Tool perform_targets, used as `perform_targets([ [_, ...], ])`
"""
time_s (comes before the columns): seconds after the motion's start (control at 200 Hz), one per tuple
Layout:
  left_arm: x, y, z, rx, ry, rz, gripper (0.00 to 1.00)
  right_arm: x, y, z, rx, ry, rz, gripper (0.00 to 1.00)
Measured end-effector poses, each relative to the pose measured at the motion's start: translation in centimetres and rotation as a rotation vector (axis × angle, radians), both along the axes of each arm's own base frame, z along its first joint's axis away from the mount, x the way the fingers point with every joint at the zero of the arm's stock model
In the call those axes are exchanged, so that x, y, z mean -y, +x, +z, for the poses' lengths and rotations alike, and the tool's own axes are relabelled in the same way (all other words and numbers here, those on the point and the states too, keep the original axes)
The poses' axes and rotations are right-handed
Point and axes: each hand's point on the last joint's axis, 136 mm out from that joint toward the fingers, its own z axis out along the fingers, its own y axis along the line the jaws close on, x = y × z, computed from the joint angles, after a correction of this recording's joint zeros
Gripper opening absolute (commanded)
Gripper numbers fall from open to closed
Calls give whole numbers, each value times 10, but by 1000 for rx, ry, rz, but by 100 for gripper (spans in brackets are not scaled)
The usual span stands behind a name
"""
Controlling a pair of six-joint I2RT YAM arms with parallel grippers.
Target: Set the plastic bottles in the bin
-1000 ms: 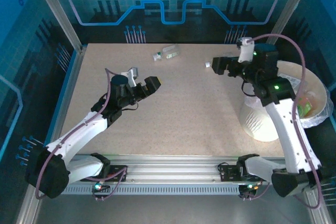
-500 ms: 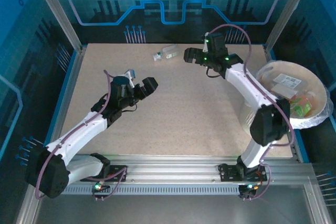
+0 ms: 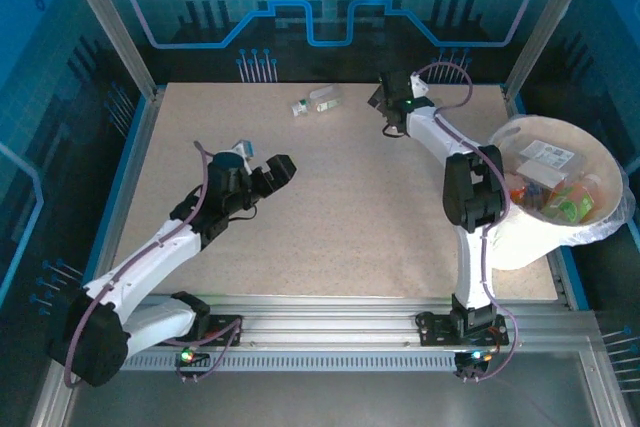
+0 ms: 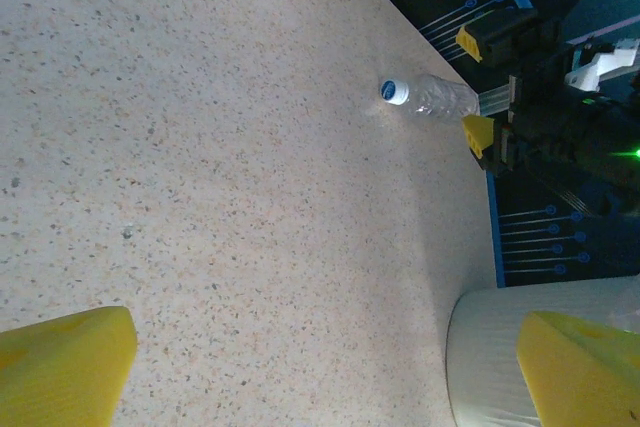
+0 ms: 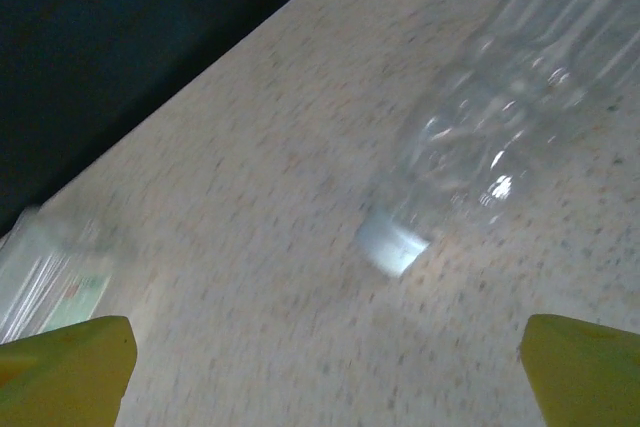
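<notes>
A clear plastic bottle (image 4: pixel 435 97) with a white-and-blue cap lies on its side near the table's back right. My right gripper (image 4: pixel 480 85) stands open at its far end, one yellow fingertip on each side. In the right wrist view the same bottle (image 5: pixel 490 137) lies just ahead of my open right gripper (image 5: pixel 325 367), cap toward me, not touched. A second bottle (image 3: pixel 318 102), with a green label, lies at the back centre. The white bin (image 3: pixel 520 242) at the right holds some packaging. My left gripper (image 3: pixel 272 172) hovers open over bare table at centre left.
The green-label bottle (image 5: pixel 45 282) is blurred at the left of the right wrist view. The bin's white wall (image 4: pixel 490 357) rises well beyond my left gripper's right fingertip (image 4: pixel 590 372). A blue rail (image 3: pixel 125 197) edges the speckled table.
My right arm has swung from beside the bin across to the back of the table and reached out to the clear bottle. My left gripper has drifted slightly back toward me.
</notes>
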Motion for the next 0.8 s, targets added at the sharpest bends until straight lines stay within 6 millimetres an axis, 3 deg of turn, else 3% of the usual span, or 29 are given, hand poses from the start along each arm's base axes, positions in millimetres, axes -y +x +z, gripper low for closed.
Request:
perform_targets([
  [0.13,-8,-2,3,10,12,28,99,20,10,-8,12,24,-142,100],
  [0.45,-31,-13,2,25,66,100,99,62,15,-36,-18,46,-360,100],
  [0.7,-46,-15,-6,14,103,154,99,87,31,-70,-74,34,-398,98],
  [0.8,-49,-15,-9,6,113,165,99,91,40,-84,-104,24,-376,93],
])
